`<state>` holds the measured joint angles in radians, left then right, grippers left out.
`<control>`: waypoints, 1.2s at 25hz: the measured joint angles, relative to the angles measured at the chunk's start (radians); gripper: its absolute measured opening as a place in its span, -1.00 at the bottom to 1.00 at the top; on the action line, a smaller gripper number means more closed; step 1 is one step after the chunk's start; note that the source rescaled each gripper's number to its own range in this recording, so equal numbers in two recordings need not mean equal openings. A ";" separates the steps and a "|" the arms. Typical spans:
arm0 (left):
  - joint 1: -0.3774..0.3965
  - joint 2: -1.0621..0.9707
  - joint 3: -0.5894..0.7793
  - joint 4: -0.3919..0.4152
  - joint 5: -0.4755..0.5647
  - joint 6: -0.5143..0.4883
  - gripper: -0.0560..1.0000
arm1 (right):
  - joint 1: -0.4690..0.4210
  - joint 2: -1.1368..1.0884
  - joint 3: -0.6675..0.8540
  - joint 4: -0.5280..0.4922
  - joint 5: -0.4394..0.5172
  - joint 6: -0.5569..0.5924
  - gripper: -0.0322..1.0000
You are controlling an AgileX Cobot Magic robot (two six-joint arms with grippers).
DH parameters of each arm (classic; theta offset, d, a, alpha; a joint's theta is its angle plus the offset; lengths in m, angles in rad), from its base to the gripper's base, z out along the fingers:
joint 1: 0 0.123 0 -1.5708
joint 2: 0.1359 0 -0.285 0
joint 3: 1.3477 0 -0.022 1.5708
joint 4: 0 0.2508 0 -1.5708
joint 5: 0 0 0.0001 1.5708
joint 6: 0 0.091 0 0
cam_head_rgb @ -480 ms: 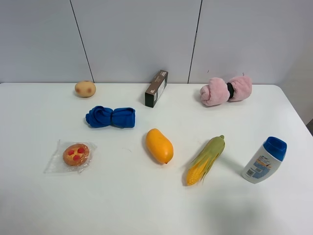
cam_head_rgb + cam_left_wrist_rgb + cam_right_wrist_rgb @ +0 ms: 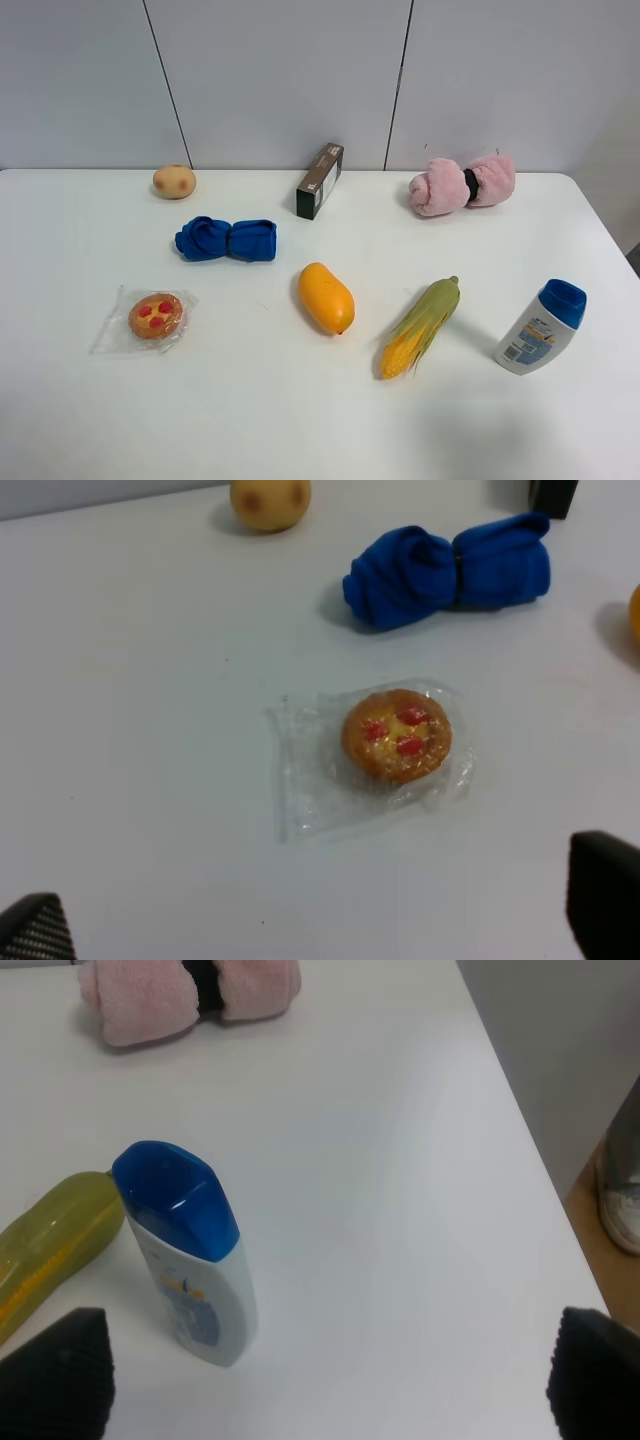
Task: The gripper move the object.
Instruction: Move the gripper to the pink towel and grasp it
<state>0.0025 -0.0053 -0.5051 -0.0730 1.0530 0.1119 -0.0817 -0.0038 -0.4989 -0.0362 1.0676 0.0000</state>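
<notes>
The fluffy pink rolled towel [image 2: 440, 188], black-banded, lies crosswise at the bench's [image 2: 300, 420] back, well ahead of the nearer right gripper's [image 2: 325, 1378] black fingers [image 2: 62, 1372], spread apart.

Fluffy pink cloth object [image 2: 462, 184], glossy plastic bottle [image 2: 540, 326]

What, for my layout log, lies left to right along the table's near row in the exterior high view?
plastic-wrapped round pastry with red pieces → orange mango → yellow-green corn cob → white bottle with blue cap
</notes>
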 joint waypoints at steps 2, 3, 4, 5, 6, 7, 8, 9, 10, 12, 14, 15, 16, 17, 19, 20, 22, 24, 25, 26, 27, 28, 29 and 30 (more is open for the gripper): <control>0.000 0.000 0.000 0.000 0.000 0.000 1.00 | 0.000 0.000 0.000 0.000 0.000 0.000 0.54; 0.000 0.000 0.000 0.000 0.000 0.000 1.00 | 0.000 0.000 0.000 0.000 0.000 0.000 0.54; 0.000 0.000 0.000 0.000 0.000 0.000 1.00 | 0.000 0.000 0.000 0.000 0.000 0.000 0.54; 0.000 0.000 0.000 0.000 0.000 0.000 1.00 | 0.000 0.000 0.000 0.000 0.000 0.000 0.54; 0.000 0.000 0.000 0.000 0.000 0.000 1.00 | 0.000 0.000 0.000 0.000 0.000 0.000 0.54; 0.000 0.000 0.000 0.000 0.000 0.000 1.00 | 0.000 0.000 0.000 0.000 0.000 0.000 0.54; 0.000 0.000 0.000 0.000 0.000 0.000 1.00 | 0.000 0.000 0.000 -0.001 0.000 0.000 0.54; 0.000 0.000 0.000 0.000 0.000 0.000 1.00 | 0.000 0.000 0.000 -0.002 0.000 0.009 0.54; 0.000 0.000 0.000 0.000 0.000 0.000 1.00 | 0.000 0.000 0.000 -0.005 0.000 0.013 0.54; 0.000 0.000 0.000 0.000 0.000 0.000 1.00 | 0.000 0.000 0.000 -0.006 0.000 0.015 0.54; 0.000 0.000 0.000 0.000 0.000 0.000 1.00 | 0.000 0.000 0.000 -0.007 0.000 0.015 0.54; 0.000 0.000 0.000 0.000 0.000 0.000 1.00 | 0.000 0.000 0.000 -0.007 0.000 0.015 0.54; 0.000 0.000 0.000 0.000 0.000 0.000 1.00 | 0.000 0.000 0.000 -0.007 0.000 0.015 0.54; 0.000 0.000 0.000 0.000 0.000 0.000 1.00 | 0.000 0.000 0.000 -0.007 0.000 0.015 0.54; 0.000 0.000 0.000 0.000 0.000 0.000 1.00 | 0.000 0.000 0.000 -0.007 0.000 0.015 0.54; 0.000 0.000 0.000 0.000 0.000 0.000 1.00 | 0.000 0.000 0.000 -0.007 0.000 0.015 0.54; 0.000 0.000 0.000 0.000 0.000 0.000 1.00 | 0.000 0.000 0.000 -0.007 0.000 0.015 0.54; 0.000 0.000 0.000 0.000 0.000 0.000 1.00 | 0.000 0.000 0.000 -0.007 0.000 0.015 0.54; 0.000 0.000 0.000 0.000 0.000 0.000 1.00 | 0.000 0.000 0.000 -0.007 0.000 0.015 0.54; 0.000 0.000 0.000 0.000 0.000 0.000 1.00 | 0.000 0.000 0.000 -0.007 0.000 0.018 0.54; 0.000 0.000 0.000 0.000 0.000 0.000 1.00 | 0.000 0.000 0.000 -0.007 0.000 0.023 0.54; 0.000 0.000 0.000 0.000 0.000 0.000 1.00 | 0.000 0.000 0.000 -0.007 0.000 0.033 0.54; 0.000 0.000 0.000 0.000 0.000 0.000 1.00 | 0.000 0.000 0.000 -0.007 0.000 0.050 0.54; 0.000 0.000 0.000 0.000 0.000 0.000 1.00 | 0.000 0.000 0.000 -0.003 0.000 0.075 0.54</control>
<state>0.0025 -0.0053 -0.5051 -0.0730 1.0530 0.1119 -0.0817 -0.0038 -0.4989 -0.0391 1.0676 0.0753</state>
